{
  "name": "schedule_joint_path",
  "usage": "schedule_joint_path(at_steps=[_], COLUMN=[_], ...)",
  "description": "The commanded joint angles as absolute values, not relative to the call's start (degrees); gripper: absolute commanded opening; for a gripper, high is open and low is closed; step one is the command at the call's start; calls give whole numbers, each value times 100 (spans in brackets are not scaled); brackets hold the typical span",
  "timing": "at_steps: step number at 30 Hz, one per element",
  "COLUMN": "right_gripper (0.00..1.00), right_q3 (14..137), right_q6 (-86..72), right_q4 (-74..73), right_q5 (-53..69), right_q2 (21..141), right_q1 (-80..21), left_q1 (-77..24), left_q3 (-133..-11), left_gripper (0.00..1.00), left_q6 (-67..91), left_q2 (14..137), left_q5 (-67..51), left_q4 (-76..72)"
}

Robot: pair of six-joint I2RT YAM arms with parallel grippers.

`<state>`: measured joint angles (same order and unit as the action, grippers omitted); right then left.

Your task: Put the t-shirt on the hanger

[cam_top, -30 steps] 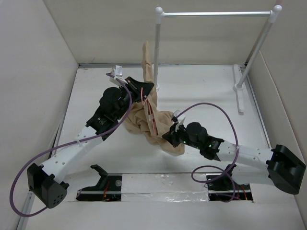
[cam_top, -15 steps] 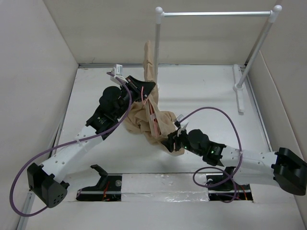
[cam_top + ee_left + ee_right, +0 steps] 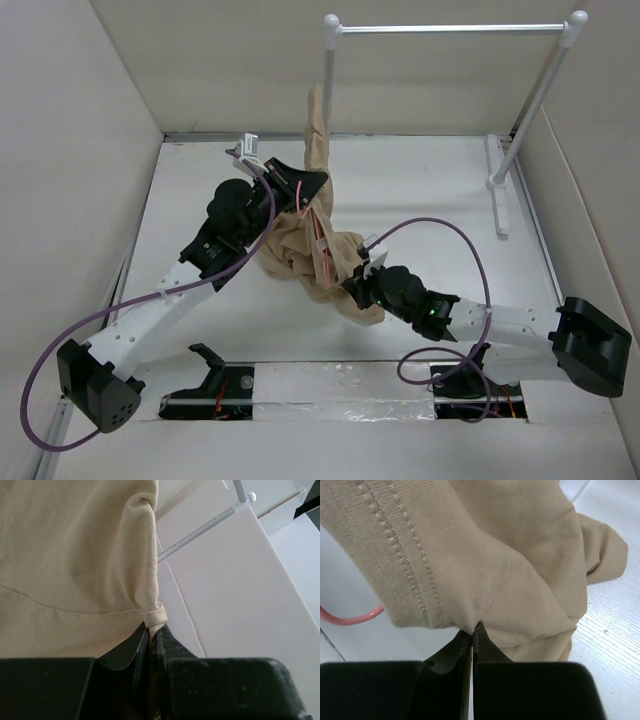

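The tan t-shirt [image 3: 300, 250] hangs bunched between my two grippers, one part raised high [image 3: 316, 125] and the rest piled on the table. My left gripper [image 3: 312, 187] is shut on a folded edge of the t-shirt [image 3: 154, 616] and holds it up. My right gripper [image 3: 352, 283] is shut on the t-shirt [image 3: 520, 580] near a stitched hem, low over the table. The pink-red hanger [image 3: 322, 255] shows as a thin wire inside the fabric folds; a short curve of it also shows in the right wrist view [image 3: 350, 617].
A tall white-and-metal rack [image 3: 450, 30] stands at the back, its left post [image 3: 327, 100] right behind the raised shirt and its right foot [image 3: 497, 185] on the table. White walls enclose the table on the left, back and right.
My right arm has swung back left and its gripper sits a little lower on the shirt than half a second ago. The raised shirt part has shifted slightly right.
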<state>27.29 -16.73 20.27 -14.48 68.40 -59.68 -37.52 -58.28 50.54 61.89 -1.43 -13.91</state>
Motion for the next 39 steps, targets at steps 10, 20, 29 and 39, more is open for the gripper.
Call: schedule_joint_path(at_steps=[10, 20, 29, 39], right_gripper=[0, 0, 0, 0], right_q3=[2514, 2672, 3329, 4545], right_q6=[-2127, -2425, -2435, -2232], right_q4=[2566, 1698, 696, 263], right_q5=[-1608, -1802, -1828, -1836], right_q2=[7277, 6277, 5343, 6459], right_q1=[-6311, -7083, -7198, -7198], left_q1=[-3762, -3762, -3841, -3955], left_q3=[-6249, -6004, -5301, -4210], left_gripper=[0, 0, 0, 0], left_q6=[5756, 5555, 5484, 5792], left_q2=[6310, 6618, 6847, 6592], left_q5=[-141, 843, 791, 300], left_q4=[-2715, -3137, -3454, -3552])
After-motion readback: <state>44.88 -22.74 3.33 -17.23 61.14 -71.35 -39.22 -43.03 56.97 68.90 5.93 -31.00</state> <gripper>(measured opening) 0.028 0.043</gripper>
